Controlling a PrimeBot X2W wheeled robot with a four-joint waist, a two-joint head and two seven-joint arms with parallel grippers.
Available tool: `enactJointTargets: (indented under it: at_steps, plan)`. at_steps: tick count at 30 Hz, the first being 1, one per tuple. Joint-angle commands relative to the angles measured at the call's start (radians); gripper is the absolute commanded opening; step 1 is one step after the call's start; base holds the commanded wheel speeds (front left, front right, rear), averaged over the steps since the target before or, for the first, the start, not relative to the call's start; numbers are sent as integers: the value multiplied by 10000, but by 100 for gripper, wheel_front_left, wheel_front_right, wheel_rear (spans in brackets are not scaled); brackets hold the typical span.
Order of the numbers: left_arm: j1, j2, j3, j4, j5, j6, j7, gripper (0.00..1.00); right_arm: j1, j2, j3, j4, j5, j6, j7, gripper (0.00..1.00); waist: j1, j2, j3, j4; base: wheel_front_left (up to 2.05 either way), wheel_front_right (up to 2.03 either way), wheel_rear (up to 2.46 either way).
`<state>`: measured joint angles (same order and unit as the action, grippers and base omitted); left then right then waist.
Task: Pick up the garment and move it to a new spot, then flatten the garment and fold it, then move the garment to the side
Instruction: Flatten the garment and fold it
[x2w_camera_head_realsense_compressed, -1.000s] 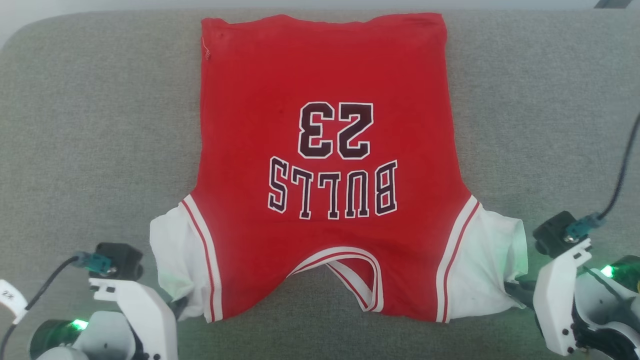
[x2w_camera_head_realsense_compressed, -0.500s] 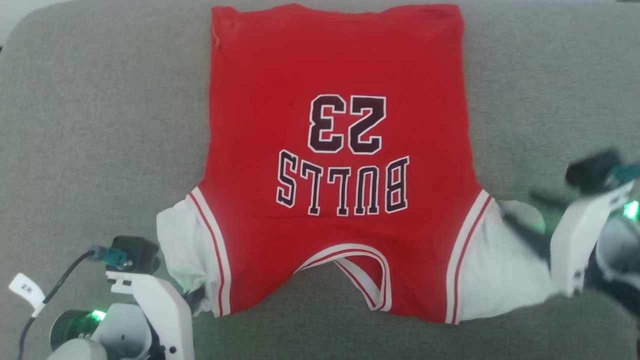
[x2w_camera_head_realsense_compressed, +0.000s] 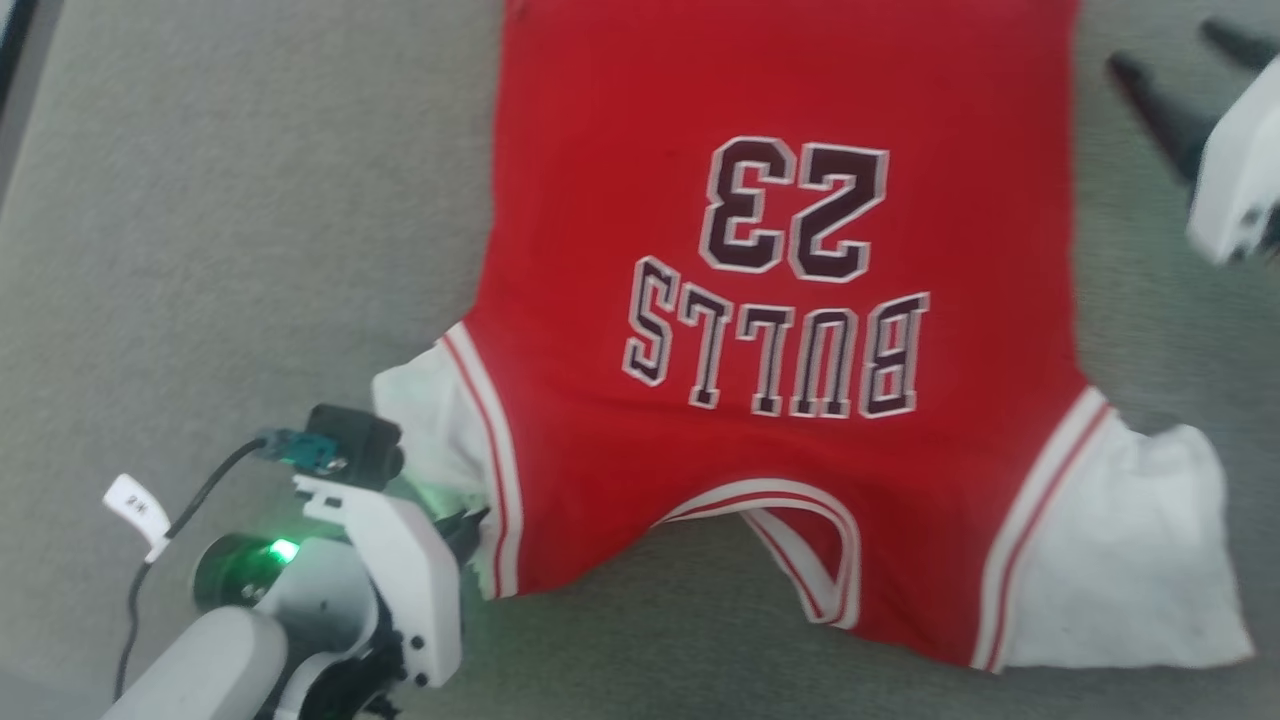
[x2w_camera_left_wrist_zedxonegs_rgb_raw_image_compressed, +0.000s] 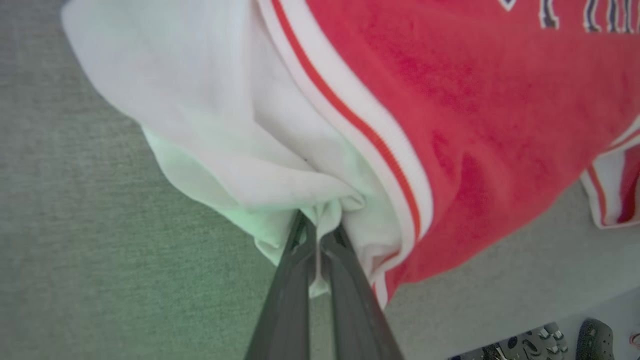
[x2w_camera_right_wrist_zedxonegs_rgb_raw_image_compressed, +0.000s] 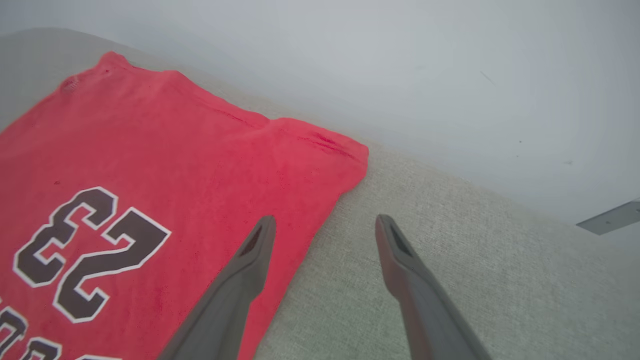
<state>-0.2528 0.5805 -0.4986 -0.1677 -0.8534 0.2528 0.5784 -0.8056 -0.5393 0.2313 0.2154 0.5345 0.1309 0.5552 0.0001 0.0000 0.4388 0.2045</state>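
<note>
Left fingers (x2w_camera_left_wrist_zedxonegs_rgb_raw_image_compressed: 285, 300) pinch the garment (x2w_camera_head_realsense_compressed: 600, 200) by its white sleeve (x2w_camera_left_wrist_zedxonegs_rgb_raw_image_compressed: 200, 100); right fingers (x2w_camera_right_wrist_zedxonegs_rgb_raw_image_compressed: 235, 295) hover spread wide beside it.

Seemingly a home: grey fabric sofa cushion (x2w_camera_head_realsense_compressed: 200, 250) backed by a plain pale wall (x2w_camera_right_wrist_zedxonegs_rgb_raw_image_compressed: 400, 60).

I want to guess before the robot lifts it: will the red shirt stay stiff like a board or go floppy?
Probably floppy: the white sleeve bunches into soft folds where the left gripper pinches it. The garment looks thin, so likely light. It may drag, not slide, on the textured grey cushion.
</note>
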Motion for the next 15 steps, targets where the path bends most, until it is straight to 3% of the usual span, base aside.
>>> enactJointTargets:
  at_steps: [1, 9, 15]
  plan:
    - [-193, -135, -64, 128, 63, -80, -81, 0, -345, -47, 83, 341, -52, -3, 72, 100, -1, 0, 349, 412, 0, 0, 0]
    - [-1070, -967, -595, 1199, 101, -778, -336, 0, -3074, -201, 518, 3944, -124, -2, 1395, 100, -1, 0, 1173, 1515, 0, 0, 0]
    - [-1398, -1386, -811, 1947, 84, -1092, -542, 0, -3958, 325, 61, 6008, -196, -2, 2492, 100, -1, 0, 1536, 1978, 0, 0, 0]
